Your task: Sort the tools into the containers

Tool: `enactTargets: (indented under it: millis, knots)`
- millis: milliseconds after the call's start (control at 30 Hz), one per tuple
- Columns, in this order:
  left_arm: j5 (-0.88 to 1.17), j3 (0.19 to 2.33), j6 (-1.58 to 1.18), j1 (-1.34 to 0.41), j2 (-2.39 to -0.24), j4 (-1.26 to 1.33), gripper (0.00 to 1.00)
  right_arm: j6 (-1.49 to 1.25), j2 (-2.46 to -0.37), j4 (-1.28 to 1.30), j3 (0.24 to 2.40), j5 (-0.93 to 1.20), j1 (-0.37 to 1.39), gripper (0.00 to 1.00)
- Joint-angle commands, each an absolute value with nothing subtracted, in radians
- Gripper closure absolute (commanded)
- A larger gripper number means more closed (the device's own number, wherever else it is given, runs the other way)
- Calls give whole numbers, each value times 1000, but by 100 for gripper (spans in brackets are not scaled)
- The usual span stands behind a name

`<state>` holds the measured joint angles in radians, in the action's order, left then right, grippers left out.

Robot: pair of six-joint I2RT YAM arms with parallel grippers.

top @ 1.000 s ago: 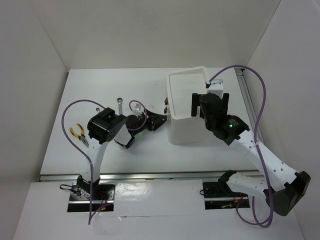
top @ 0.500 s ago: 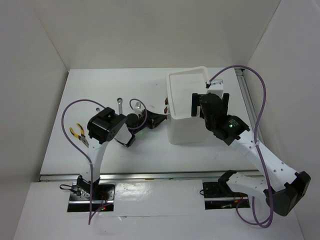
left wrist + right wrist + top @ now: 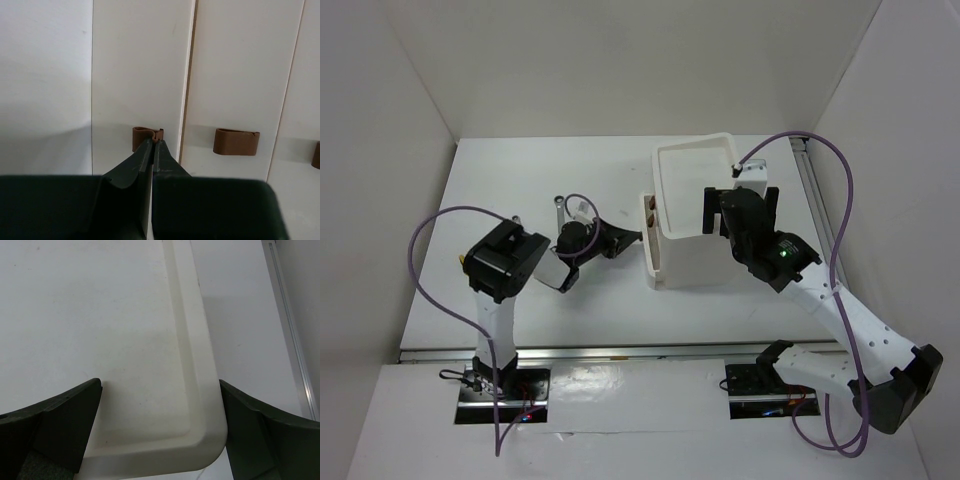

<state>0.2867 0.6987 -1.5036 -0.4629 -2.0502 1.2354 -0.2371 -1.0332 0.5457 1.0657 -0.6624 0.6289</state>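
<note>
Drawer handle (image 3: 141,135) in tight grip of left hand (image 3: 153,146)

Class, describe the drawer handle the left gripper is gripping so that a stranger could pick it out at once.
Find the white box unit on the table; the side facing the left arm carries drawers with small red-brown handles. The handle meant is the one pinched in the left gripper's closed tips, while the neighbouring handle beside it is free.

Bright, even light; soft faint shadows (wrist views slightly blurred up close).
</note>
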Motion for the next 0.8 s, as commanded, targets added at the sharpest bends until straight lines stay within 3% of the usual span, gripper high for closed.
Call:
enactTargets:
  millis: [0, 367, 700, 733, 767]
  knots:
    - [310, 664, -1413, -411, -1973, 1127, 100, -239, -1005, 523, 1055, -663, 650, 0]
    - [253, 578, -1298, -279, -1717, 819, 100, -239, -1005, 543, 1066, -672, 650, 0]
    - [175, 638, -1183, -233, -1516, 491, 100, -239, -1005, 543, 1066, -663, 650, 0]
    - [186, 656, -1168, -224, -1516, 474, 94, -239, -1005, 543, 1066, -654, 650, 0]
    - [186, 667, -1155, -224, -1516, 451, 77, -239, -1005, 543, 1066, -653, 650, 0]
